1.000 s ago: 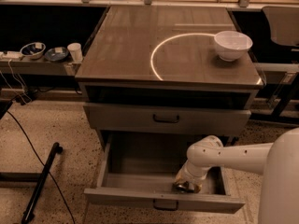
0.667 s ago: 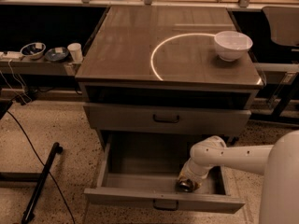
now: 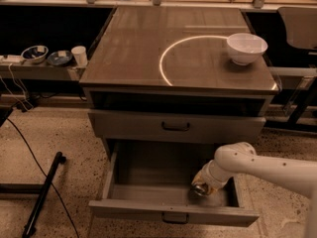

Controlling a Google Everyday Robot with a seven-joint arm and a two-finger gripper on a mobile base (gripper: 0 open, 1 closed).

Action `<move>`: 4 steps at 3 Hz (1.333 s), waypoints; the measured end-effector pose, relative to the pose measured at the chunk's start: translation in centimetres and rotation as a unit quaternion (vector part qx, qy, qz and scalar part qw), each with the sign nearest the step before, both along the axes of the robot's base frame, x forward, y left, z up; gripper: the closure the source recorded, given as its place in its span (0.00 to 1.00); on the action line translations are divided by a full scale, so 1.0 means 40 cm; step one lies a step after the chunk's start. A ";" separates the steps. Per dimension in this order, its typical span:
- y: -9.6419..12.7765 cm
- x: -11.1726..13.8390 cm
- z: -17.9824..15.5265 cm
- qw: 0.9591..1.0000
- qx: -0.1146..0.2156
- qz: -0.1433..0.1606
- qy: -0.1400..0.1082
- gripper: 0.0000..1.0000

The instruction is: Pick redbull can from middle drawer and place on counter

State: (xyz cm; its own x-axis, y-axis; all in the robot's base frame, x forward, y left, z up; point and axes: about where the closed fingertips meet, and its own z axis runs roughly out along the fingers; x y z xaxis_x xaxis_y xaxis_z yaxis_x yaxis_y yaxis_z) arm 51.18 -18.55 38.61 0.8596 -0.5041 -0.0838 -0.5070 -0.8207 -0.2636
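The middle drawer (image 3: pixel 148 170) is pulled open below the cabinet, its flat floor mostly bare. The redbull can (image 3: pixel 200 188), silvery with a shiny round rim facing me, is at the drawer's front right, tilted and just above the floor. My gripper (image 3: pixel 207 183) reaches in from the right on its white arm and is shut on the can, its fingers mostly hidden behind it. The counter (image 3: pixel 133 48), dark and glossy with a white arc line, is above.
A white bowl (image 3: pixel 246 47) stands on the counter's right side. The drawer above (image 3: pixel 176 126) is closed and overhangs the open one. A side shelf (image 3: pixel 20 69) at left holds two bowls and a cup. A dark pole (image 3: pixel 42 195) and cables lie on the floor at left.
The gripper and the can have shifted slightly right and up inside the drawer; the can's rim has lifted off the floor with the wrist.
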 end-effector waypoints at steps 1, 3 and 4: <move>0.004 -0.024 0.188 0.996 0.068 -0.006 -0.055 1.00; -0.073 -0.179 0.583 0.987 0.102 -0.010 -0.124 1.00; -0.029 -0.215 0.790 0.978 0.068 0.045 -0.193 1.00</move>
State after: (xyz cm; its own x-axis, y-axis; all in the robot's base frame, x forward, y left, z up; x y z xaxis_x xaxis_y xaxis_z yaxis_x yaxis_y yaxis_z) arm 42.57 -19.70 70.20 0.8809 -0.4316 0.1942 -0.2755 -0.8014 -0.5310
